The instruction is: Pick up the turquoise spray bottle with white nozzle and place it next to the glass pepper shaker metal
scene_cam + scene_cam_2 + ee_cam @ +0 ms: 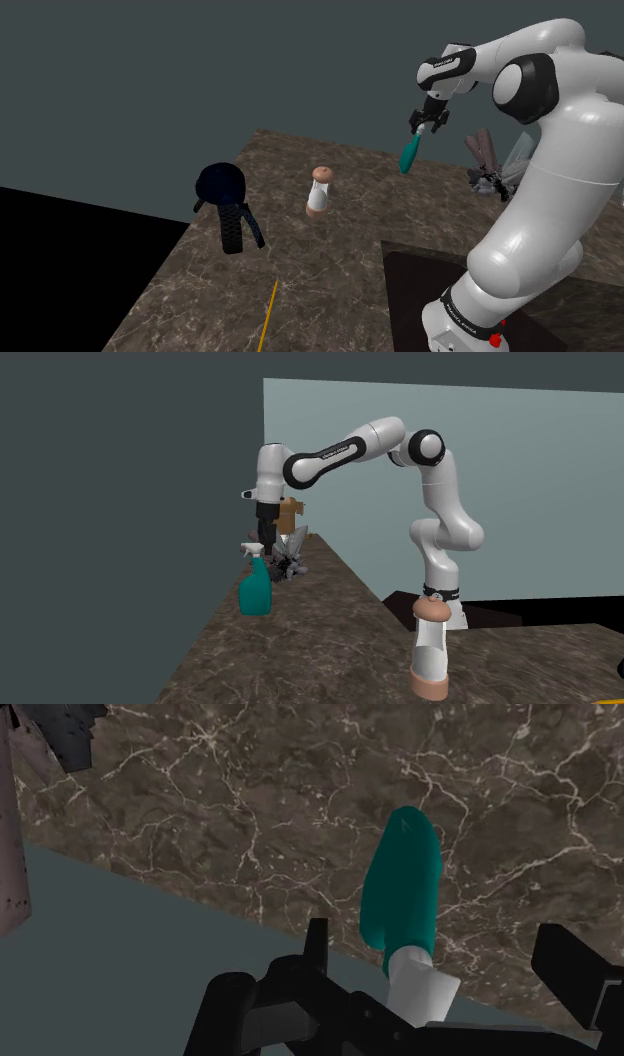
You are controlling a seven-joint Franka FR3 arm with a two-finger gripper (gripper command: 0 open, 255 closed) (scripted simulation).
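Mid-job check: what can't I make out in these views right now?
Wrist view: the nozzle of the spray bottle is partly covered by the black body of the hand.
Shoulder view: the grey object is partly hidden by the arm and too jumbled to name.
Shoulder view: the dark object on the counter is too dark to identify.
Shoulder view: the yellow line is cut by the bottom edge.

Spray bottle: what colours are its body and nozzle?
The spray bottle has a turquoise body and white nozzle; second exterior view shows it best.
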